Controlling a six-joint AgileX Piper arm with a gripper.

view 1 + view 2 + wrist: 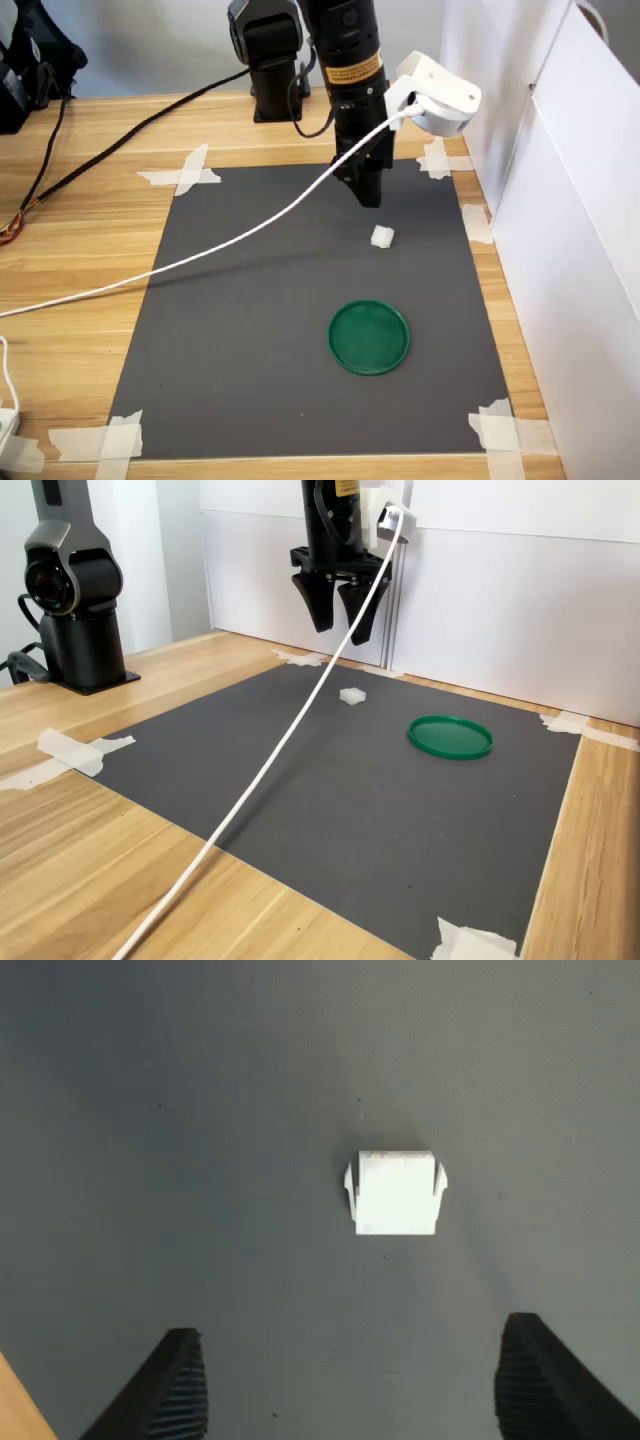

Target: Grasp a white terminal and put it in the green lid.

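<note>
Gripper [336, 615] hangs spread above the white terminal [382, 237], so nudge forward, probably slightly, before you drop and pinch.

White terminal [382, 237], dark-green lid [369, 337], dark grey mat [260, 330], black ribbed tool [338, 610], white cable [230, 243]

A wooden bench [90, 250] carries a dark grey mat [260, 330] taped at its corners; white panels [520, 610] stand behind.
</note>
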